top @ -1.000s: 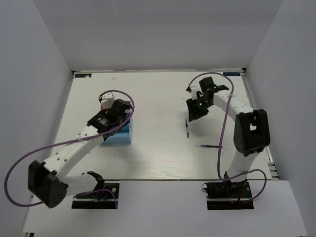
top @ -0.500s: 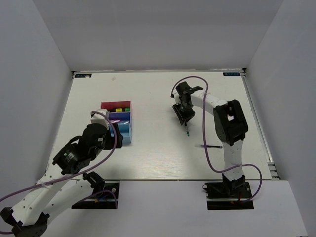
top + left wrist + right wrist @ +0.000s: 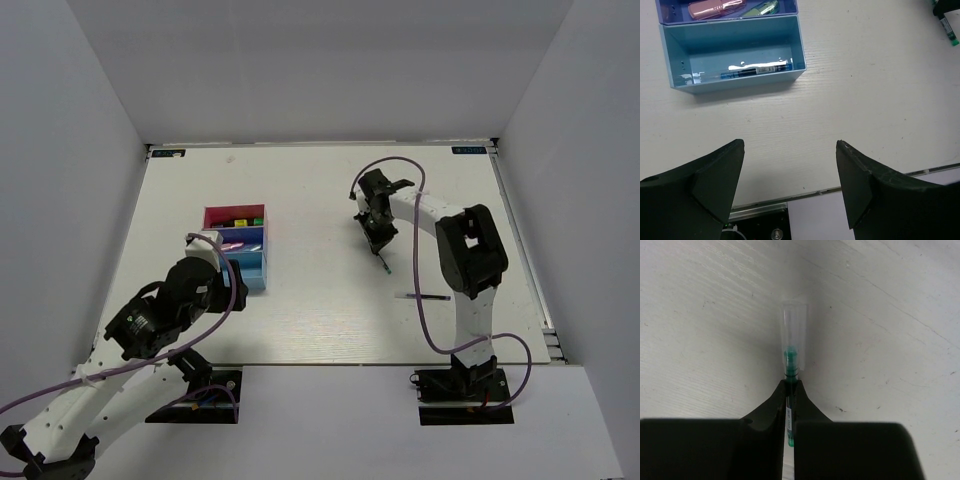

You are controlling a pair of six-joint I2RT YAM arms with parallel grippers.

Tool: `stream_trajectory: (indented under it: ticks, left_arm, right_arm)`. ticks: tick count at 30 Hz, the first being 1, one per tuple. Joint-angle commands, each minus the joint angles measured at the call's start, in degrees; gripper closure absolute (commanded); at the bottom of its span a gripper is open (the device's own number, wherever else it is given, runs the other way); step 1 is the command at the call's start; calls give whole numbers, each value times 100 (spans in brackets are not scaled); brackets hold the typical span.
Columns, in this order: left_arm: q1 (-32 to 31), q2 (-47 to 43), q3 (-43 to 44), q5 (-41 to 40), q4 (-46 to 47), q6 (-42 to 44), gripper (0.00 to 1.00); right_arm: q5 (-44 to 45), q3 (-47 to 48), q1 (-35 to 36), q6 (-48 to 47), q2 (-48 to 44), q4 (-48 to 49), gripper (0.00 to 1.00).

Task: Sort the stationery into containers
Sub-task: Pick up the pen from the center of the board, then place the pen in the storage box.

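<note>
Step in hand: pick-up. R pincer (image 3: 789,386) pinched the green pen (image 3: 790,365), which lay on the desk (image 3: 320,200), well apart from the bins (image 3: 252,272). L pincer (image 3: 790,145) stood spread. Next, prob.: lift w/o slip, carry to bins.

The left tool (image 3: 790,145) hangs over bare white worktop (image 3: 865,90), its two black fingers spread wide with nothing between them. Beyond it sits the light blue bin (image 3: 740,84), a dark pen (image 3: 757,71) lying along its near wall. Behind that, the dark blue bin (image 3: 795,7) holds a pink capsule piece (image 3: 715,8) and a green piece (image 3: 762,7), and a green-tipped pen (image 3: 950,32) shows at the far right edge.
</note>
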Motion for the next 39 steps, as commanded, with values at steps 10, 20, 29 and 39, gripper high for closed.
stream_trajectory:
  ticks: [10,20,29,39]
  left_arm:
    - [-18,120,669,450,48,282,16]
    - [-18,471,1593,1828,513,783,16]
    - [-18,436,1645,2972,1102,986,16]
    - [-18,419,1655,3368,1234,977,16]
  right_arm:
    - [-1777,-34,336,-1168,-459,-455,100]
    - [-3466,4018,1206,-1829,664,-2380,100]
    - [-4706,3769,2024,-1477,788,-398,100]
    - [-6164,4074,2138,211,1543,2942,100]
